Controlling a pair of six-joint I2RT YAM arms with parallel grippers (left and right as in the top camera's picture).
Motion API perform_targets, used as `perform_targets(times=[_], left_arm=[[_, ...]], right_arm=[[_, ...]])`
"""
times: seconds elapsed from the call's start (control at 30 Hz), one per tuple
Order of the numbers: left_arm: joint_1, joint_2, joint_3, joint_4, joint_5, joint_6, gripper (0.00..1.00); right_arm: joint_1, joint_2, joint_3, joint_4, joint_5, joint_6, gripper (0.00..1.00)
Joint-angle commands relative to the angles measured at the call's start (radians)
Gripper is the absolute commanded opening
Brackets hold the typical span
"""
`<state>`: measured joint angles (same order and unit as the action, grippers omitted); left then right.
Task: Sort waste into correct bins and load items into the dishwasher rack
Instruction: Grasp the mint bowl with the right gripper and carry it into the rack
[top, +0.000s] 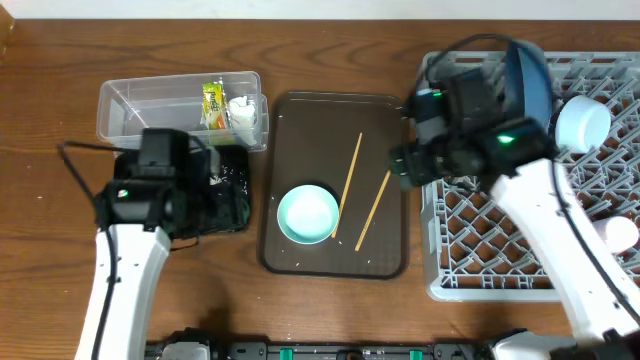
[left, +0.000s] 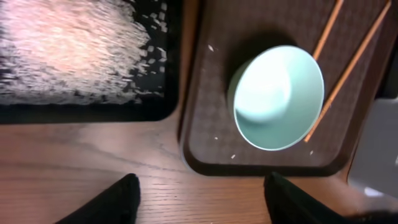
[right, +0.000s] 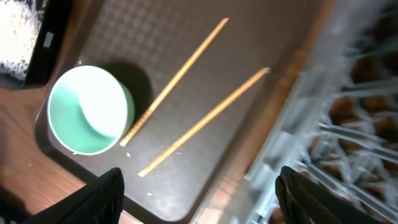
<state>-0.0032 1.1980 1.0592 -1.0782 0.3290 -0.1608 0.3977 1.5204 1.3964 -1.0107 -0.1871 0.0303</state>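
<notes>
In left wrist view and partly overhead: rice (left: 68, 53)

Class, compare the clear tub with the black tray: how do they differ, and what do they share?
The clear tub is transparent and taller-walled; the black tray is opaque and shallow. The tub holds a yellow-green wrapper and white tissue; the tray holds rice. Both are rectangular, left of the brown tray.

Overhead: left arm (top: 150, 195) hides most of the black tray (top: 235, 195). Right arm (top: 470, 130) masks part of the dark-blue bowl (top: 532, 75). Rack (top: 470, 290) cropped at the right edge. Right wrist: rack lattice blurred. Left wrist: rice (left: 68, 50) washed out, grains indistinct.
</notes>
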Motion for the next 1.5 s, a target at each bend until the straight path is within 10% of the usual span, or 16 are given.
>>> perform_targets(times=[0.0,0.5,0.87,1.47], left_arm=[[0.028,-0.009,0.024,-0.011,-0.01,-0.002,0.68],[0.031,-0.002,0.006,-0.013,-0.01,-0.002,0.69],[0.031,-0.002,0.005,-0.013,-0.01,-0.002,0.7],[0.031,-0.002,0.005,-0.009,-0.01,-0.002,0.7]], right_arm=[[0.068,0.071,-0.005,0.023,-0.006,0.075,0.77],[0.266,0.425,-0.005,0.133,-0.046,0.195,0.59],[0.269,0.483,0.006,0.196,-0.054,0.24,0.02],[0.083,0.02,0.036,0.022,0.348,0.178,0.01]])
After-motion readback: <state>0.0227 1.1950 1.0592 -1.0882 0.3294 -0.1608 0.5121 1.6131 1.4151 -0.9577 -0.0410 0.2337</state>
